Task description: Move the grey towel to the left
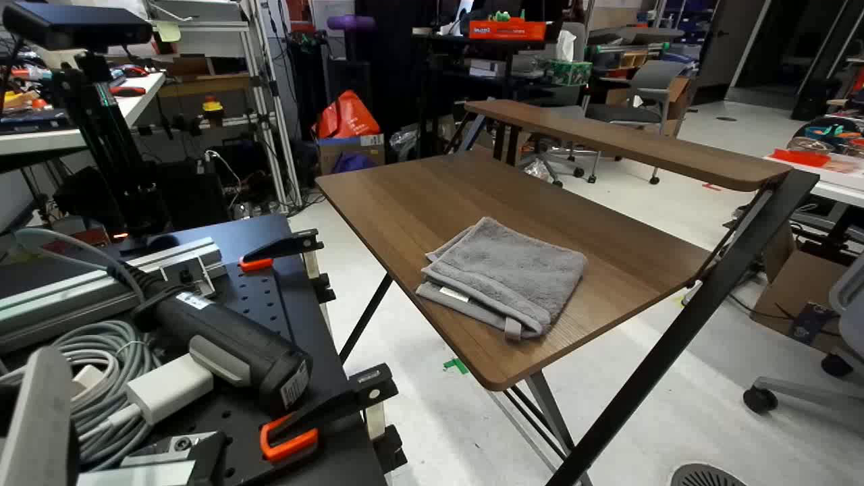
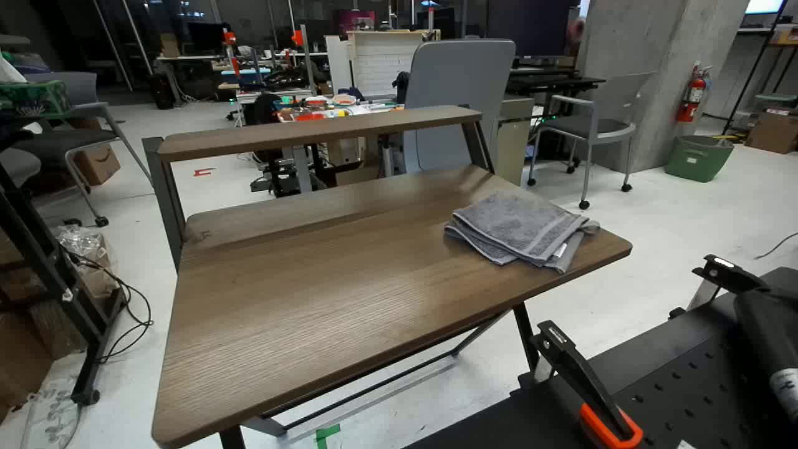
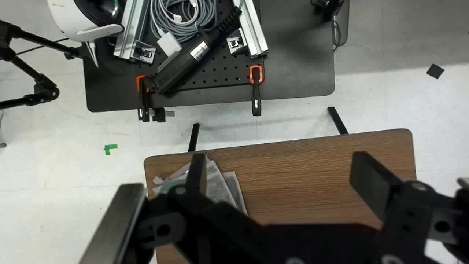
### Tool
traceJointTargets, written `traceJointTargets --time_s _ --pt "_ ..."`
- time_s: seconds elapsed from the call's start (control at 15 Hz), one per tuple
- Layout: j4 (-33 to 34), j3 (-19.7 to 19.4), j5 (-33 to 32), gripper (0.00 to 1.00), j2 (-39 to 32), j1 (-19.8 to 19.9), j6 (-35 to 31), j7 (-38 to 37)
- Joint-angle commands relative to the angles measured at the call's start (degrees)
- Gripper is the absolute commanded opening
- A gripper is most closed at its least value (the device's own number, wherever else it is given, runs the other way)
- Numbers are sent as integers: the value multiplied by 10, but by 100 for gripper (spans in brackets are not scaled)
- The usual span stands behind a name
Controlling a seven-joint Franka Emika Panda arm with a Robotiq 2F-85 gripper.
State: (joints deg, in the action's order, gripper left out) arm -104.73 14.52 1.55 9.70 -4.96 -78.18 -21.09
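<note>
The grey towel (image 1: 509,270) lies folded and slightly wrinkled on the brown wooden table (image 1: 418,196), near one end. It also shows in an exterior view (image 2: 517,224), close to the table's corner. In the wrist view the towel (image 3: 220,185) lies at the left end of the table (image 3: 304,165), partly hidden behind one finger. My gripper (image 3: 279,157) is wide open and empty, high above the table. Bare wood shows between its fingers. The gripper does not show in either exterior view.
The table carries a raised wooden shelf (image 2: 324,130) on dark legs along one long side. Beside the opposite side stands a black bench (image 3: 296,73) with clamps (image 3: 256,91), a black cylindrical tool (image 3: 183,66) and coiled grey cable (image 3: 172,22). A gap of floor separates table and bench.
</note>
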Motion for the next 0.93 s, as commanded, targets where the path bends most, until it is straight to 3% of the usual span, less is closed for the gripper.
traceJointTargets --time_s 0.0,0.47,0.6,0.87 --pt "2 -11 -2 100 -1 -12 1 -2" --pt "-2 -34 -15 100 -30 1 -35 -9" --pt "-16 -45 -26 100 -51 6 -95 -20" --pt "-73 -68 -60 100 -96 9 -298 -72"
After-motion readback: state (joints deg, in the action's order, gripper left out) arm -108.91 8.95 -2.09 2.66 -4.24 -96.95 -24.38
